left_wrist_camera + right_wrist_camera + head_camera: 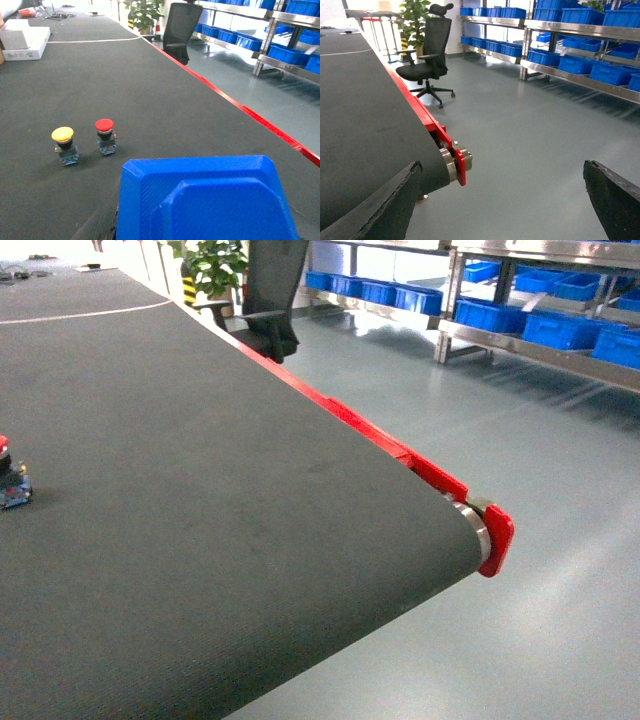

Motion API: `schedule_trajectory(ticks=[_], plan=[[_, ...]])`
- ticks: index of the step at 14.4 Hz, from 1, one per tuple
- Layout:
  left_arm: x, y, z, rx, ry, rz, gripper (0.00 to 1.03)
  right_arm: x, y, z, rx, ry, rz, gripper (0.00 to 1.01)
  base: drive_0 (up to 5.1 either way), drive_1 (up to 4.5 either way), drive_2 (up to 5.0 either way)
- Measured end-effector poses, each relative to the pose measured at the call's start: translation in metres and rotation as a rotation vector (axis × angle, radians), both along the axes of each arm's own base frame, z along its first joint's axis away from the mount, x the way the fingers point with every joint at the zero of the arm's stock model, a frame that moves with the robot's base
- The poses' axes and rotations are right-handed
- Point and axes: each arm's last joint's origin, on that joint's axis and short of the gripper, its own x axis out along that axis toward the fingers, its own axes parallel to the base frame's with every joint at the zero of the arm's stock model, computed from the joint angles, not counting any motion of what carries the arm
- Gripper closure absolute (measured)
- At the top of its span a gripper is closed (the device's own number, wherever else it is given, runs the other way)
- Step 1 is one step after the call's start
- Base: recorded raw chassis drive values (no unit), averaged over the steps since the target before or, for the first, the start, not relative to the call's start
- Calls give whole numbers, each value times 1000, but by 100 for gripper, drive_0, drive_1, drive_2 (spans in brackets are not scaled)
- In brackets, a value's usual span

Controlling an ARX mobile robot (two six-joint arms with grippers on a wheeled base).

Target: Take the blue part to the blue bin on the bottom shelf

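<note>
Right tool [502, 200]: fingers [385, 210] spread apart, nothing between them. Conveyor belt [365, 115] ends at a red-capped roller [455, 162]. Beyond: office chair [427, 60], steel shelves carrying blue bins [580, 62].

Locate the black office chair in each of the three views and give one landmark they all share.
Head: black office chair at top centre, cropped by the frame, behind the belt's red edge.
Left wrist: top centre-right, seen from behind, just past the red edge.
Right wrist: upper left, whole chair with wheeled base on the grey floor.
Shared landmark: the potted plant standing just left of the chair.
</note>
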Motion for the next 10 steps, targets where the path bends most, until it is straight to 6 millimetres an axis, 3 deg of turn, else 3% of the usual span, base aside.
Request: schedule_trajectory(ticks=[10], plan=[[0,0,0,0,0,0,59,0,0,0,0,0,0,3,-149,-149,-149]])
